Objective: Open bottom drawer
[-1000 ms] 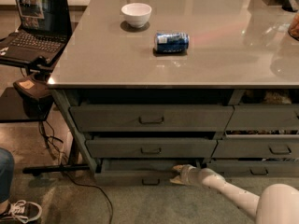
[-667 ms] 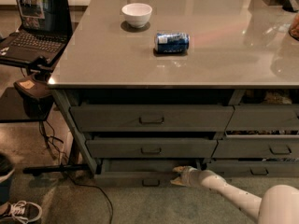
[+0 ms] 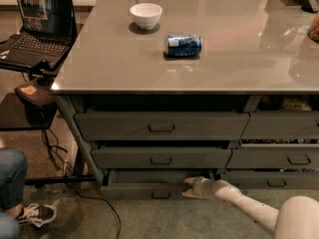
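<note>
The bottom drawer (image 3: 144, 189) is the shallow dark grey one under two taller wide drawers in the left stack. It stands pulled out a little, and a strip of its grey interior (image 3: 154, 176) shows behind the front. Its small centre pull (image 3: 160, 194) is free. My gripper (image 3: 191, 187) is low at the right end of the drawer front, against its top edge. My white arm (image 3: 249, 208) comes in from the lower right.
The right stack's shallow drawer (image 3: 276, 182) sits beside my arm. On the tabletop (image 3: 99, 59) stand a white bowl (image 3: 146, 15) and a blue can (image 3: 183, 45) on its side. A laptop (image 3: 35, 29) on a stand, floor cables (image 3: 99, 200) and a person's leg and shoe (image 3: 30, 210) are at the left.
The drawer and my gripper stand almost as before. The person's leg and shoe at the left have shifted.
</note>
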You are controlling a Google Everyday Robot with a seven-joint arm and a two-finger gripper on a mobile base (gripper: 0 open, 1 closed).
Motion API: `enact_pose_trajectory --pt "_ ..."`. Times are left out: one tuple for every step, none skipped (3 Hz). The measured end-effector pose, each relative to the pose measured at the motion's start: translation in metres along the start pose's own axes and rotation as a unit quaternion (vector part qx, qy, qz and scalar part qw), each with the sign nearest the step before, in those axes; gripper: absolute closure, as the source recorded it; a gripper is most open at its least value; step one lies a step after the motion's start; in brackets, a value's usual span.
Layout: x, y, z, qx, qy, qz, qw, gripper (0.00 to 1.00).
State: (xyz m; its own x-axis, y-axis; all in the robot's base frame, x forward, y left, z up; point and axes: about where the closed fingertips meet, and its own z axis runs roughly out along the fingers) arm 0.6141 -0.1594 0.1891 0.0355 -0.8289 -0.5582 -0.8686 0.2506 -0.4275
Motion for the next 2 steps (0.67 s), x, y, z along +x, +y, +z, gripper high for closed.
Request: enact_pose_trajectory --pt "-0.0026 0.0080 -0.0071 -0.010 -0.006 -0.013 0.9998 1.00" --pt "-0.0042 0.0153 -0.0137 -0.018 -0.011 -0.025 0.9995 1.00"
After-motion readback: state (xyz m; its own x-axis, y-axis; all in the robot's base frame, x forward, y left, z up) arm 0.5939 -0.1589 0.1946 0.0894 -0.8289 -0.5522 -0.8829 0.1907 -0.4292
